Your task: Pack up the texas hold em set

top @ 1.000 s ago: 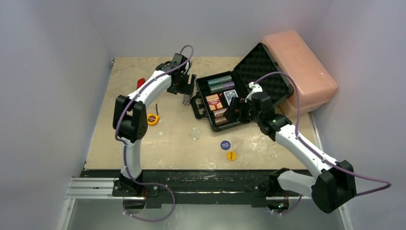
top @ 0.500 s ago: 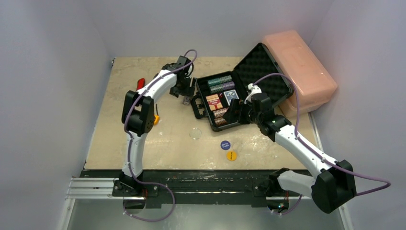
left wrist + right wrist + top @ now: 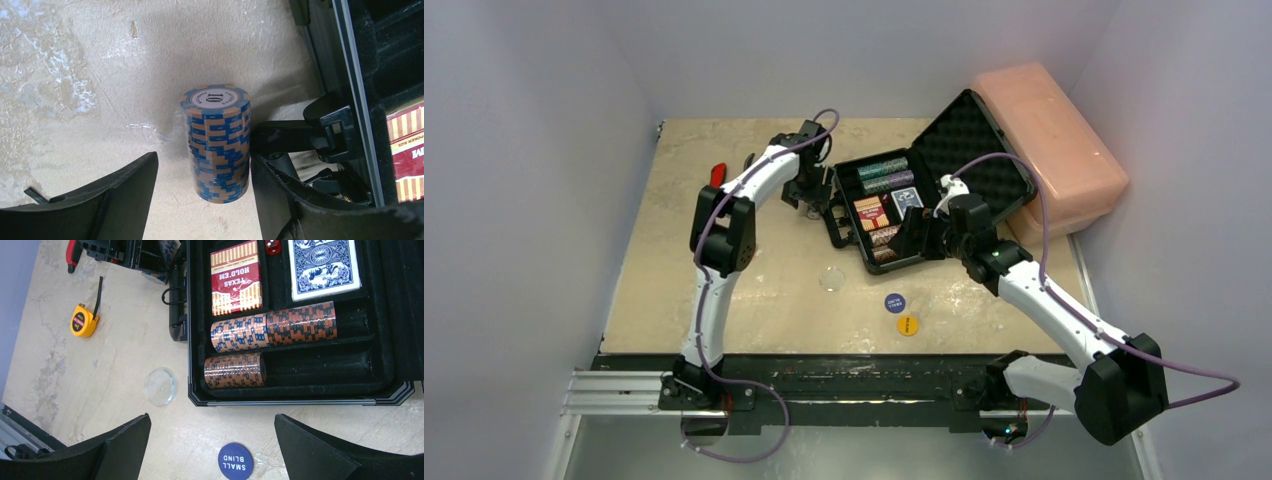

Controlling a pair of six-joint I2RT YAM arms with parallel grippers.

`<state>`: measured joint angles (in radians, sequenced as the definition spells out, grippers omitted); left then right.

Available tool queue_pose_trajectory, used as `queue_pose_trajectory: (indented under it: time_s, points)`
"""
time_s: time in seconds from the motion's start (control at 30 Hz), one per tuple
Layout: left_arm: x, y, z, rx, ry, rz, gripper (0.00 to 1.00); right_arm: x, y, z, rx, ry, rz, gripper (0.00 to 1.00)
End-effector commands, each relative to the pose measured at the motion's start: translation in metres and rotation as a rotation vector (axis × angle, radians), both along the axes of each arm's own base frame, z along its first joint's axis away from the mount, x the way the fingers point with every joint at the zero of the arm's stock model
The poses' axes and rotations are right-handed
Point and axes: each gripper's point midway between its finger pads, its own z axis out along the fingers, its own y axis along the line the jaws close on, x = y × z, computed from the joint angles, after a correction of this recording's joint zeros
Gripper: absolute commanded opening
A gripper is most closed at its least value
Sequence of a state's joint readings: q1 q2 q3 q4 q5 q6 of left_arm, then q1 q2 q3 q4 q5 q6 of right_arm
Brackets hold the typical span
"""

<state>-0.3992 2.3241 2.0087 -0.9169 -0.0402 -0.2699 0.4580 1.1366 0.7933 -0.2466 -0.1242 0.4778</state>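
Note:
The black briefcase (image 3: 921, 262) lies open with its foam lid (image 3: 972, 140) raised. Its tray holds a red deck (image 3: 236, 277), a blue deck (image 3: 325, 267), a red die (image 3: 272, 246) and rows of chips (image 3: 272, 332). A blue-and-tan chip stack (image 3: 217, 145) stands on the table just left of the case's handle (image 3: 320, 135). My left gripper (image 3: 204, 165) is open around the stack: the right finger is right up against it, the left finger is apart from it. My right gripper (image 3: 212, 422) hangs open above the blue Small Blind button (image 3: 235, 461), in front of the case.
A clear round button (image 3: 832, 279) and a yellow button (image 3: 908, 325) lie on the table in front of the case. A yellow tape measure (image 3: 83, 322) and red-handled pliers (image 3: 717, 174) lie to the left. The pink plastic box (image 3: 1049, 145) leans behind the lid.
My left arm has moved down, bringing its gripper around the chip stack, and its jaws have narrowed a little. The right arm has barely moved.

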Motion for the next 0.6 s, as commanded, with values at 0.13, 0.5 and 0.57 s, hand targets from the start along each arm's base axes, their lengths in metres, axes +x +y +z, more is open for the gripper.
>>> queue_pose_trajectory:
  time_s: [0.13, 0.5, 0.57]
  points:
    - [0.011, 0.000, 0.002, -0.006, -0.005, 0.032, 0.55, 0.002, 0.004, 0.005, 0.011, -0.028, 0.025, 0.99]
    - [0.009, -0.005, 0.007, -0.040, -0.010, 0.026, 0.00, 0.002, 0.003, 0.001, 0.008, -0.016, 0.018, 0.99]
    - [0.008, -0.005, 0.014, -0.051, -0.027, 0.024, 0.00, 0.001, 0.004, 0.002, 0.015, -0.014, 0.018, 0.99]
